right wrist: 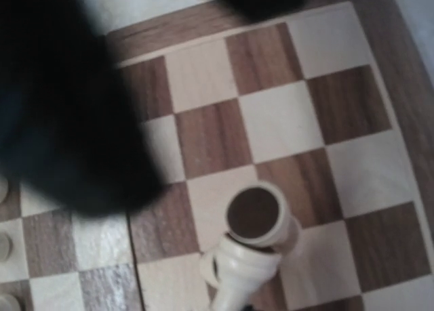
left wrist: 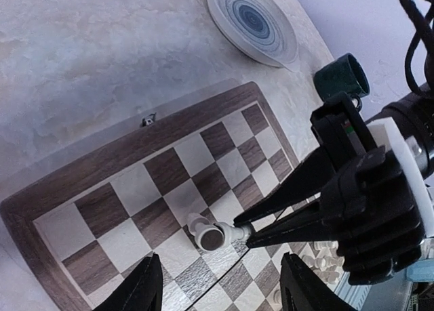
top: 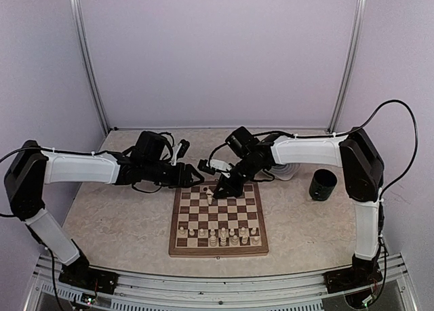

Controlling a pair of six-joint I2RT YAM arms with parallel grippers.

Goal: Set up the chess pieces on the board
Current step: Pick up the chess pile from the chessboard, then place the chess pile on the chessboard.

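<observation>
The board [top: 178, 219] lies between the arms. My right gripper [top: 219, 188] hangs over its far rows, shut on the thin top of a pale chess piece [left wrist: 227, 236]. The piece is tilted, with its dark felt base toward the left wrist camera. A second pale piece [left wrist: 193, 223] lies on its side against it; its round base [right wrist: 254, 215] shows in the right wrist view, touching the held piece [right wrist: 237, 274]. My left gripper [top: 195, 179] hovers at the board's far left corner, open and empty, its fingers [left wrist: 146, 287] straddling those squares. Several more pieces [top: 220, 237] stand along the near rows.
A round grey-ringed plate [top: 285, 170] sits behind the board's far right corner. A dark green cup [top: 323, 184] stands to the right of it. A black blur fills the upper left of the right wrist view.
</observation>
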